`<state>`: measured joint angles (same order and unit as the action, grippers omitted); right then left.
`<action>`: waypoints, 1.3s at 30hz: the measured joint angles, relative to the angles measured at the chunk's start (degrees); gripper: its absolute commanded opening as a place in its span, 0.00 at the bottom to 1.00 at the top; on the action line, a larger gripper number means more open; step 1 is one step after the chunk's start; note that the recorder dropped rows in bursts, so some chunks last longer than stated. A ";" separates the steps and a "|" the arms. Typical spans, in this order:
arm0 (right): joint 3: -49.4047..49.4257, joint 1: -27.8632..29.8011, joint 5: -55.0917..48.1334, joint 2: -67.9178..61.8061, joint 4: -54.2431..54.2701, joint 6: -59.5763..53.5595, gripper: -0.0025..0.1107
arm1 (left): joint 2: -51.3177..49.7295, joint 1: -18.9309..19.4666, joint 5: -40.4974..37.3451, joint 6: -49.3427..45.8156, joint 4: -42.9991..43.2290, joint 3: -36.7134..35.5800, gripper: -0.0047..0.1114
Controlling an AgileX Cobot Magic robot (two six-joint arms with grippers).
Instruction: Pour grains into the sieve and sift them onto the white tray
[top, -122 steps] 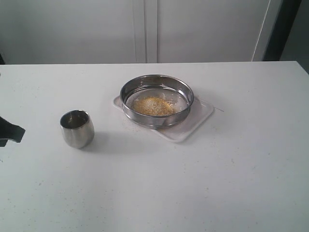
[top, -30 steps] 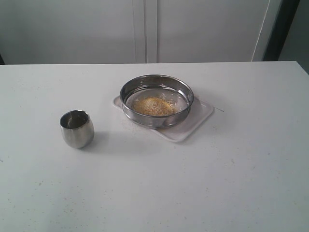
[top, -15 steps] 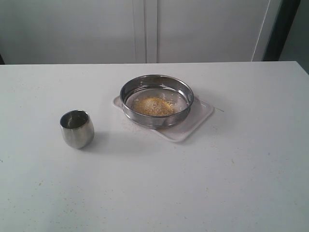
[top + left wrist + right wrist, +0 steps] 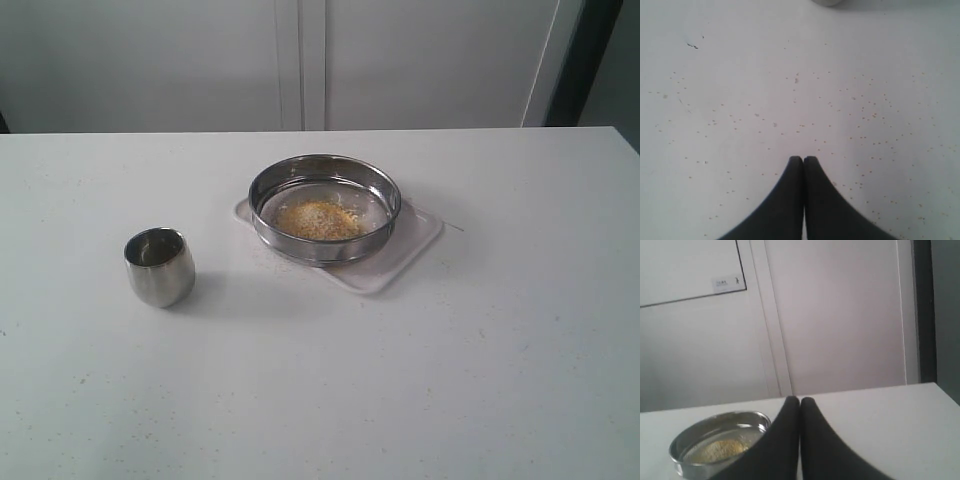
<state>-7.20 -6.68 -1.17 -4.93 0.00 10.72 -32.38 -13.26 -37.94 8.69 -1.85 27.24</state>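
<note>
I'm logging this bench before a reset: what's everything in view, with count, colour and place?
sieve: one, steel, on the white tray
white tray: one, white, mid-table, under the sieve
grains: one heap, yellow-tan, inside the sieve
steel cup: one, silver, upright, left of the sieve, apart from it
stray specks: many, tan, scattered on the table
table: one, white
wall panels: pale grey, behind the table
left pincer: one, black, shut, empty, over the table
right pincer: one, black, shut, empty

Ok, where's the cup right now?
In the exterior view the cup stands upright on the table, left of centre, apart from the sieve, which sits on the tray to its right and farther back.
</note>
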 measured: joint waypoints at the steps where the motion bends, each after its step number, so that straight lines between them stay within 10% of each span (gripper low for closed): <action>1: -1.13 0.00 -1.83 -1.70 0.00 -0.52 0.02 | 0.00 0.00 0.00 0.00 0.00 0.00 0.04; 39: -29.84 0.00 -16.88 -52.79 0.00 -3.87 0.02 | 0.00 0.00 0.00 0.00 0.00 0.00 0.04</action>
<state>-37.04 -6.68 -18.05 -57.71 0.00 6.85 -32.38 -13.26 -37.94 8.69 -1.85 27.24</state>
